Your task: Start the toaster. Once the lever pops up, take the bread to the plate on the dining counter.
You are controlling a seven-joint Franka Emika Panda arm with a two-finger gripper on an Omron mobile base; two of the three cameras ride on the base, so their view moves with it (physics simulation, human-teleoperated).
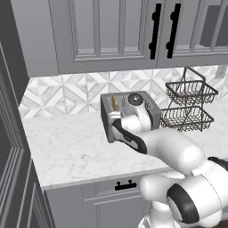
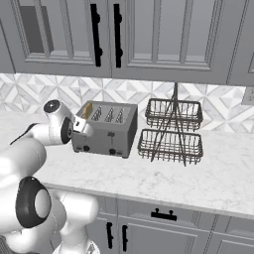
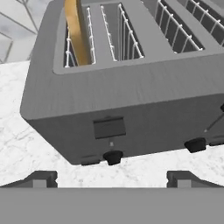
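Gripper (image 3: 111, 179) spread wide, nothing between the fingers, poised just in front of the toaster (image 3: 131, 94) and looking down along its front face. Left-hand lever (image 3: 109, 128) dead ahead between the two fingertips, high in its track, round black knob (image 3: 113, 157) just beneath it. Bread (image 3: 77, 30) standing upright in the leftmost slot, its golden top edge poking above the wire guides.

Judged to be the opening step: starting the toaster, lever not yet pressed. Next move calls for bringing one fingertip, or the closed tips, down onto the top of the lever tab and pushing it straight down its track, keeping clear of the knob below and square to the face so the toaster does not slide on the worktop (image 1: 67, 151).

In the left base view: hand (image 1: 121, 124) low at the toaster's front-left corner, forearm reaching forward from the lower right, wrist bent over. In the right base view: gripper at the toaster's left end, elbow tucked low. Two-tier wire basket stand (image 2: 171, 131) just right of the toaster, untouched. Plate and dining counter elsewhere.
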